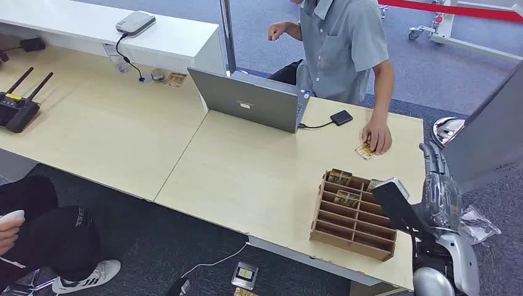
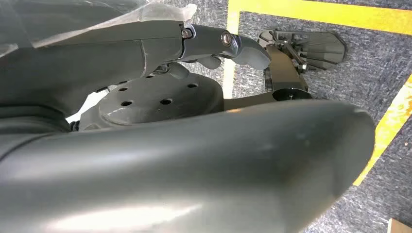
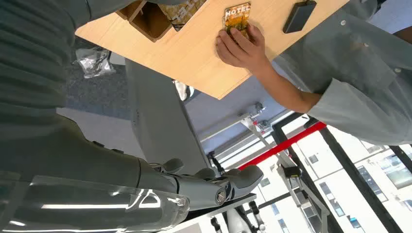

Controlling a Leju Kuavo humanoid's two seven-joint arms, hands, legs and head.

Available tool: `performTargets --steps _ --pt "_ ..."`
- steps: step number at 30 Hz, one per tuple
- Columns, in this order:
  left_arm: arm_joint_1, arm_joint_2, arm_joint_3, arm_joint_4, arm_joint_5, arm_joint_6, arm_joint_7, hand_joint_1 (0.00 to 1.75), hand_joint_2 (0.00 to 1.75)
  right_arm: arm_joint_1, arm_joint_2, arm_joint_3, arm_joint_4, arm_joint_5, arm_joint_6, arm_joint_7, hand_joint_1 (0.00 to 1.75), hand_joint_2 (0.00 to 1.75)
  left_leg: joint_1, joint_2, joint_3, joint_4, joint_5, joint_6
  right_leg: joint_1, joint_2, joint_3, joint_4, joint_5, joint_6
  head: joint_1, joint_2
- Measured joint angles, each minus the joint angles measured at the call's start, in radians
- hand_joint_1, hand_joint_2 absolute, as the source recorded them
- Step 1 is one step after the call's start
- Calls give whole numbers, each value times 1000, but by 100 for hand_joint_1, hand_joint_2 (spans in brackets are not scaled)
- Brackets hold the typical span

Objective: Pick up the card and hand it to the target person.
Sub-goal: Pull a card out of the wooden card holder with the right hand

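A: Pale wood bench (image 1: 259,179) fills the scene, grey laptop (image 1: 247,98) up top with its back to us, facing the person in the grey shirt (image 1: 345,43) who sits behind it.

B: And the wooden slotted organizer (image 1: 353,216) sits near the bench's front edge, in easy reach of the robot. A few cards stand in its far slots; the nearer slots look empty.

A: Right hand (image 1: 439,179) hovers off the bench's right end beside the organizer, fingers apart, holding nothing.

B: Left hand (image 2: 228,46) hangs low over the floor; loosely curled or apart, I cannot tell.

A: Now the card (image 3: 238,17): flat on the bench, pinned under the person's hand (image 1: 377,137), which looks like the handover already done.
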Motion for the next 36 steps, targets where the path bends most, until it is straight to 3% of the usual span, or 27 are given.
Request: performTargets --steps 2,3,6,8,14,19,25,36 --pt "0 0 0 0 1 2 1 0 0 -3 1 1 6 -1 0 1 50 175 0 0 0 0 0 0 0 0 0 0 0 0 0 0" --pt "0 0 0 0 2 4 1 0 0 -5 2 2 12 -1 0 2 85 175 0 0 0 0 0 0 0 0 0 0 0 0 0 0" --pt "0 0 0 0 4 7 1 0 0 -16 5 6 32 -3 -2 4 140 175 0 0 0 0 0 0 0 0 0 0 0 0 0 0" --pt "0 0 0 0 4 10 1 0 0 -22 7 9 46 -3 -6 5 142 175 0 0 0 0 0 0 0 0 0 0 0 0 0 0" --pt "0 0 0 0 8 24 5 0 0 -32 15 24 75 11 -9 6 124 175 0 0 0 0 0 0 0 0 0 0 0 0 0 0" --pt "0 -1 0 0 18 42 15 0 0 -53 27 55 99 37 -4 7 88 175 0 0 0 0 0 0 0 0 0 0 0 0 0 0" --pt "-1 -12 1 0 47 107 46 0 0 -105 54 123 148 46 0 -4 59 175 0 0 0 0 1 -1 0 0 0 1 0 0 0 0" --pt "-4 -78 7 -2 82 308 109 0 0 -238 141 285 302 -6 -15 -40 61 175 0 -1 0 0 1 -2 1 0 0 1 1 -1 0 0"
